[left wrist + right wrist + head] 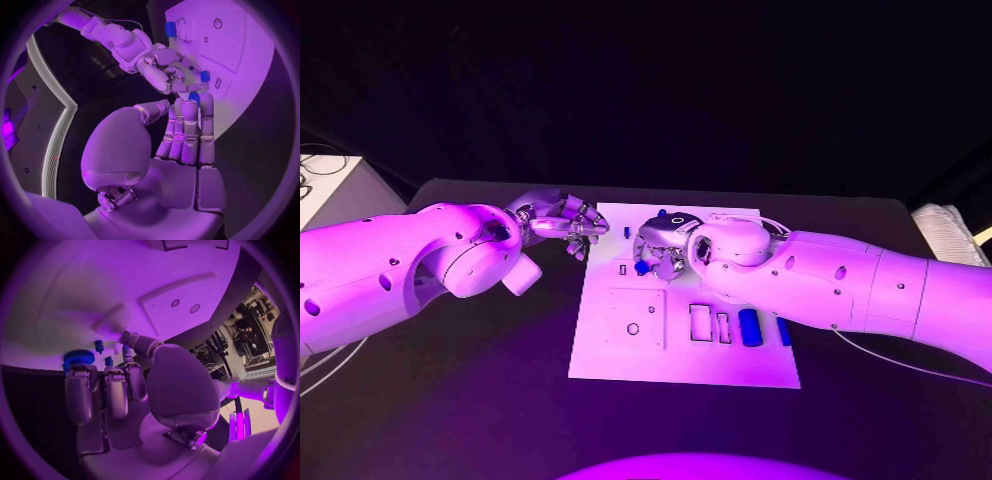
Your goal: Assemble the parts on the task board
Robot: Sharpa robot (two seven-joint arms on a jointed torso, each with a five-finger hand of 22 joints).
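We see the task board at the table's centre. Our right hand sits over the board's 12 o'clock end, fingers curled around a small blue part. Our left hand hovers at 10 o'clock off the board; its straight, close-set fingers hold nothing. A blue bar lies at 3 o'clock.

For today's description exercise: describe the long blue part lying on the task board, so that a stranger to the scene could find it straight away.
Start at the white task board in the middle of the black table. Along its right side, just under the right arm, a row of upright slots runs across. The long blue part lies there: the pale slots left of it are empty outlines, it is solid blue.
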